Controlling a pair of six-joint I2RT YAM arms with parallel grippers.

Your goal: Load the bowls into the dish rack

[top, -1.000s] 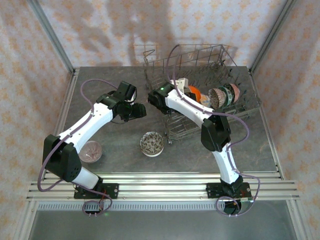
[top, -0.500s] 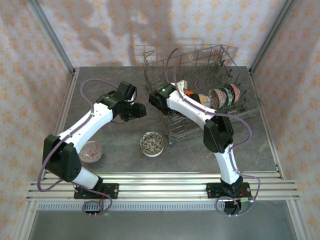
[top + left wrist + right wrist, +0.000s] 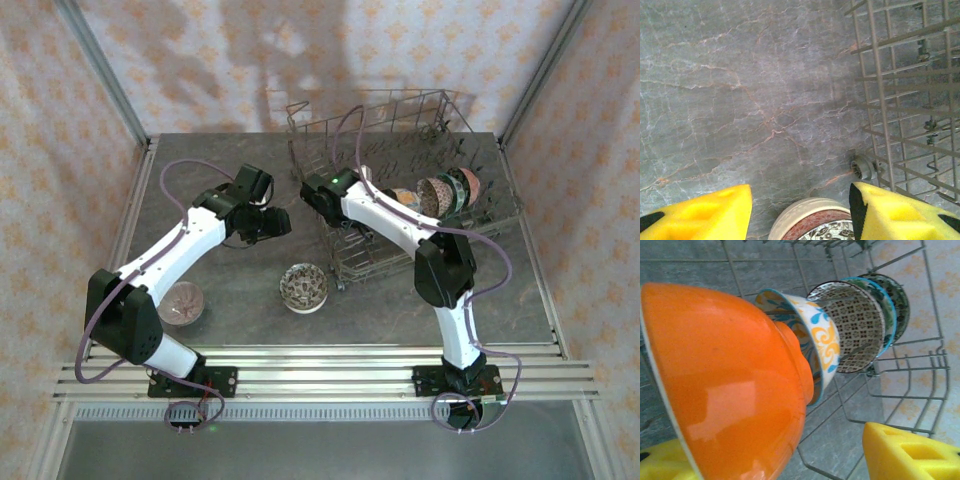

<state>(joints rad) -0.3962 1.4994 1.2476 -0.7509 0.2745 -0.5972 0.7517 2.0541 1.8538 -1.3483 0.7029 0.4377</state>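
Note:
The dish rack (image 3: 400, 115) stands at the back right. Several bowls stand on edge in it in a row (image 3: 440, 192). In the right wrist view an orange bowl (image 3: 725, 380) leans nearest, then a blue-and-yellow one (image 3: 817, 340) and a brown-patterned one (image 3: 855, 325). My right gripper (image 3: 770, 452) is open around the orange bowl, its right finger (image 3: 910, 455) well clear of it. My left gripper (image 3: 270, 222) hangs open over the table left of the rack. A patterned bowl's rim (image 3: 812, 220) shows between its fingers, and that bowl (image 3: 303, 287) sits on the table.
A pinkish bowl (image 3: 182, 303) sits on the table near the left arm's base. The rack's wire side (image 3: 880, 100) and a small wheel (image 3: 862, 167) lie just right of my left gripper. Enclosure walls surround the table.
My right gripper has opened and let go of the orange bowl, which now leans in the rack against the others. The left arm has not moved.

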